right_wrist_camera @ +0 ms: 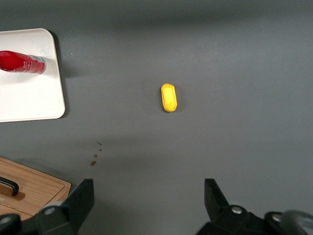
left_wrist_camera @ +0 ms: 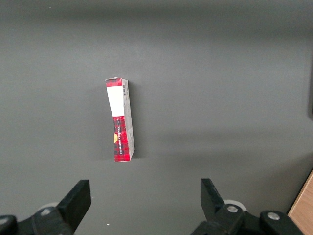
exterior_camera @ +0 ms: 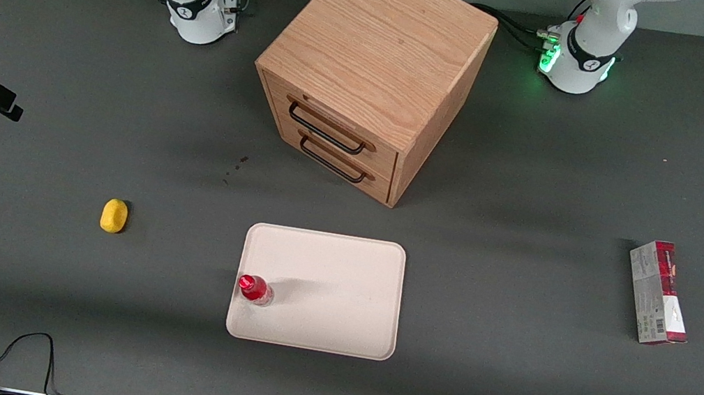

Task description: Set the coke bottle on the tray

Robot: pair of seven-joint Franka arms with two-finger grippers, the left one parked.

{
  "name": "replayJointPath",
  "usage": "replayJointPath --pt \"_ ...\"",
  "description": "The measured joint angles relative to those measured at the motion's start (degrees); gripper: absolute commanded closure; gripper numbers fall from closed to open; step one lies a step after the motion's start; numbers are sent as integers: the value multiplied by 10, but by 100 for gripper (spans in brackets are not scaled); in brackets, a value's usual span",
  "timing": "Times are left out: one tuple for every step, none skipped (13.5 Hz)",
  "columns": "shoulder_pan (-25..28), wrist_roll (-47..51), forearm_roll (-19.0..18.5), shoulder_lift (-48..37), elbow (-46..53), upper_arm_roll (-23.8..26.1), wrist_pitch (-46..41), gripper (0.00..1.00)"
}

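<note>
The coke bottle (exterior_camera: 255,290) (right_wrist_camera: 22,62), small and red with a red cap, stands upright on the tray (exterior_camera: 338,287) (right_wrist_camera: 29,98). It is close to the tray's edge toward the working arm's end, near the corner nearest the front camera. The tray is a cream-white rectangle lying flat in front of the drawer cabinet. My gripper (right_wrist_camera: 149,185) hangs high over bare table, well apart from the bottle and the tray. It is open, with its fingers (right_wrist_camera: 83,196) spread wide and nothing between them.
A small yellow object (exterior_camera: 114,215) (right_wrist_camera: 168,97) lies on the table toward the working arm's end. The wooden two-drawer cabinet (exterior_camera: 371,73) (right_wrist_camera: 29,188) stands mid-table. A red-and-grey carton (exterior_camera: 658,292) (left_wrist_camera: 121,120) lies toward the parked arm's end. A black cable (exterior_camera: 23,357) loops near the front edge.
</note>
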Motion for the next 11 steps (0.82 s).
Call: replayJointPath --pt "1 10 0 0 0 0 0 0" --pt "2 20 0 0 0 1 0 0" --pt "3 22 0 0 0 2 0 0" --pt "4 22 0 0 0 3 -1 0" --pt "5 22 0 0 0 3 -1 0" --pt "7 20 0 0 0 3 -1 0" --pt "9 14 0 0 0 2 -1 0" --pt "10 7 0 0 0 0 -1 0" --pt "10 4 0 0 0 -1 -1 0" --pt "10 2 0 0 0 -2 -1 0" --pt "10 1 0 0 0 -2 -1 0"
